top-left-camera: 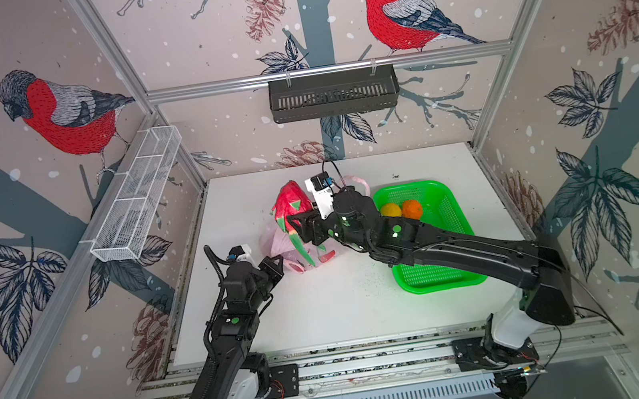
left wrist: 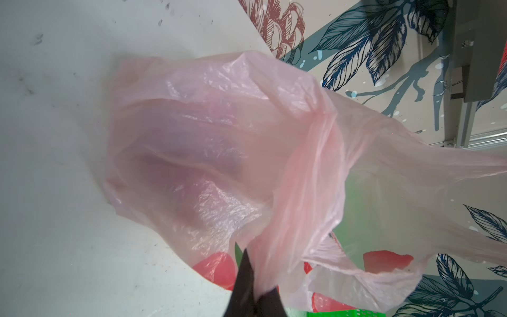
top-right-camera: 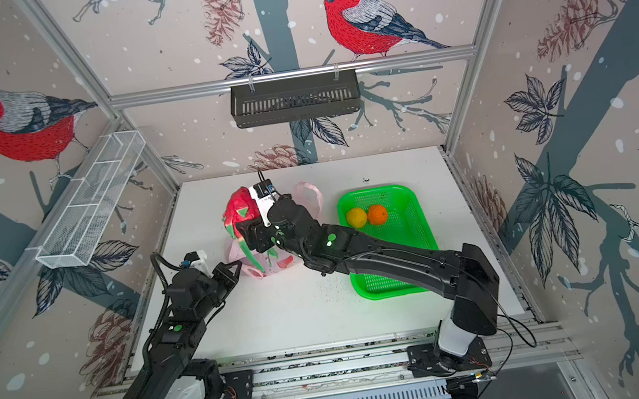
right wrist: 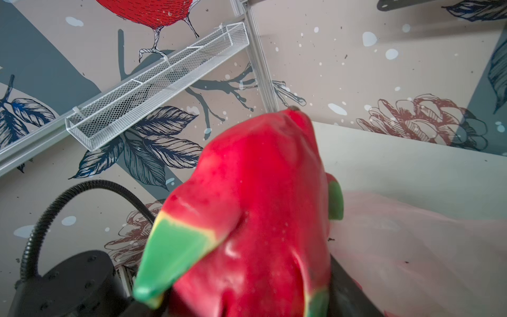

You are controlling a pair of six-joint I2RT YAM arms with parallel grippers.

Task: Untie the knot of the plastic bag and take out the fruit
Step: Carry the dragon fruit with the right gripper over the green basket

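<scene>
- The right claw (top-left-camera: 297,225) was seen clamped on a dragon fruit (top-left-camera: 289,202), its jaws held wide by the fruit's girth.
- The fruit was held clear of the table, above the bag (top-left-camera: 273,245). No part of it was seen inside the plastic.
- In the right wrist view the dragon fruit (right wrist: 255,208) filled the frame: red body pointing away from the claw, green tips nearest the jaws.
- The long axis was judged to run near-to-far in both top views, tilted. The exact tilt could not be told.
- The left claw (left wrist: 253,296) was seen closed, pinching a fold of the bag (left wrist: 219,153) at its near-left edge.
- No knot was made out, and the bag mouth appeared open.
- A dark shape was noted through the plastic. Whether it was fruit could not be told.
- The basket (top-left-camera: 424,275) was found to the right of the held fruit, well apart, with a lemon (top-left-camera: 390,210) and an orange (top-left-camera: 412,209) touching inside it.
- Judgement: the next move was taken to be a rightward carry to the basket, on the right arm's own side. The free floor lay near of the two fruits.
</scene>
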